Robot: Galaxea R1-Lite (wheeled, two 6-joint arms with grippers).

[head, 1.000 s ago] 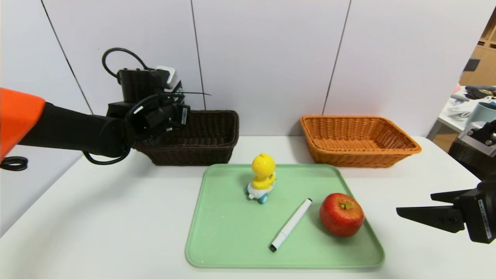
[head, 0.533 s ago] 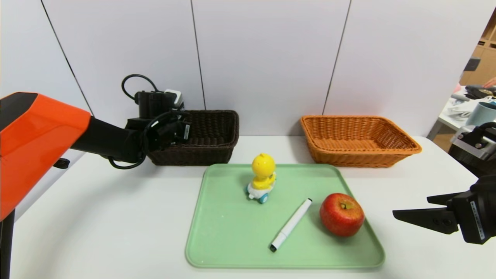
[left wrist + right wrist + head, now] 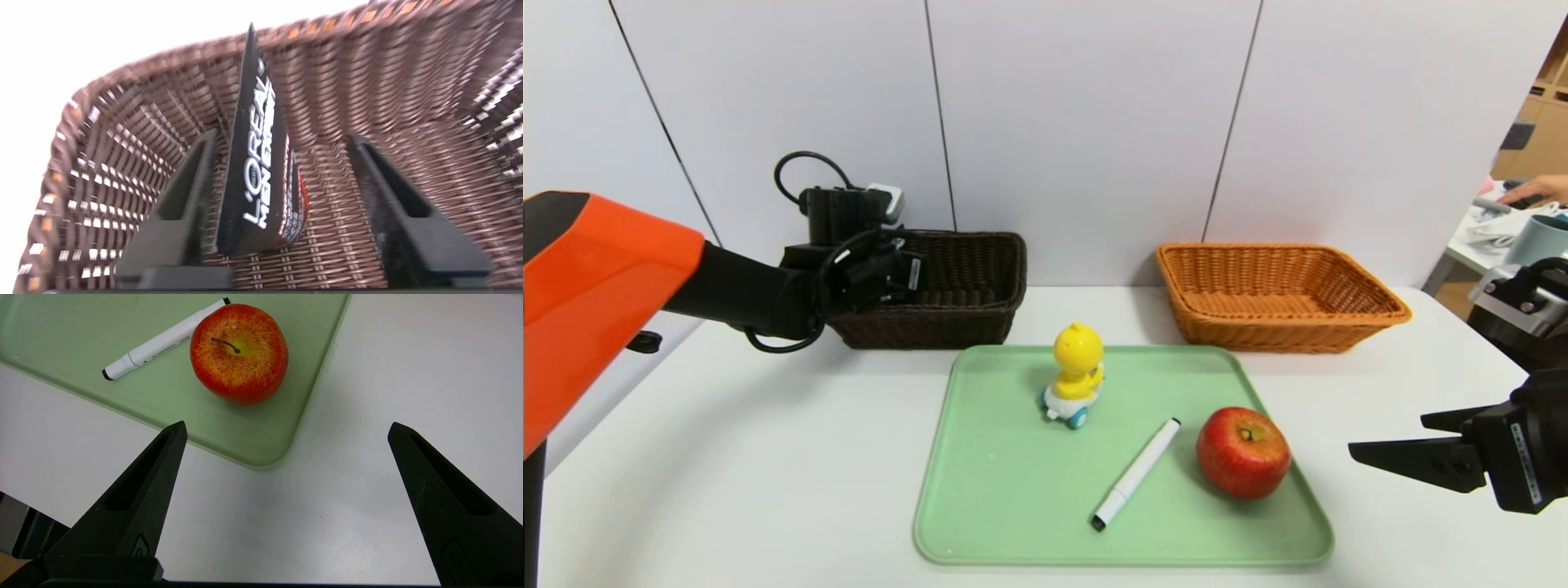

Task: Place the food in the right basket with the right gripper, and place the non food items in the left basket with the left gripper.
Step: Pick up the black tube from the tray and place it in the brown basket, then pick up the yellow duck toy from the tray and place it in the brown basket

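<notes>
White tabletop (image 3: pixel 768 457) bearing pale green tray (image 3: pixel 1013 490) with round red apple (image 3: pixel 1243 452), left gripper (image 3: pixel 282 171) spread open inside dark brown wicker basket (image 3: pixel 968 282) beside black tapering tube (image 3: pixel 255 171), right gripper (image 3: pixel 286 490) wide open.

White lettering "L'OREAL MEN EXPERT" is running lengthwise along the dark tube (image 3: pixel 257 163), w/ smaller print on its red-edged side panel, too blurred to read. The white marker (image 3: pixel 161 341) is carrying a thin line of grey print along its barrel, too small to make out. A white label on the right gripper (image 3: pixel 1392 445) is showing tiny black characters, illegible.
</notes>
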